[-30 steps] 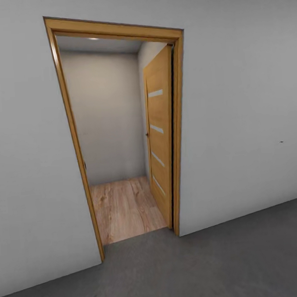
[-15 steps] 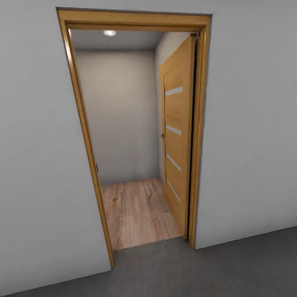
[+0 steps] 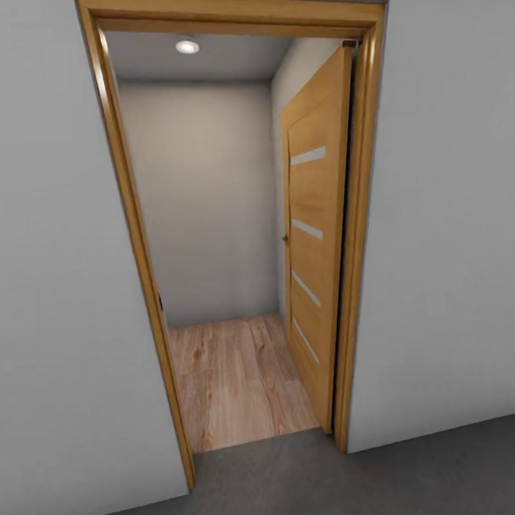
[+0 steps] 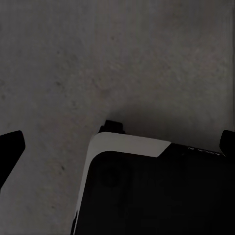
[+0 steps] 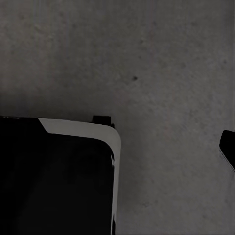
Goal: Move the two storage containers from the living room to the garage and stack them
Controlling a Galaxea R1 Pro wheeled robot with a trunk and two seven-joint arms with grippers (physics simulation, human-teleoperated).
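Observation:
The two storage containers are out of view. I stand on the garage's dark grey floor (image 3: 393, 474), facing an open doorway (image 3: 138, 257) in a white-grey wall. Beyond it lies a light wood plank floor (image 3: 234, 381). In the left wrist view my left gripper (image 4: 117, 144) hangs open over the concrete, one black fingertip (image 4: 11, 147) at each edge, holding nothing. My right gripper (image 5: 120, 147) also points down at the floor, with one fingertip (image 5: 228, 147) at the frame's edge and nothing between the fingers.
A wooden door (image 3: 318, 246) with pale slats stands swung inward along the passage's right wall. A spotlight (image 3: 187, 46) glows in the ceiling beyond. A grey wall closes the short passage. My dark base (image 4: 156, 196) sits under both grippers.
The whole view has shifted: the camera has come closer to the doorway, which now looms larger and more centred. Less garage floor shows in front.

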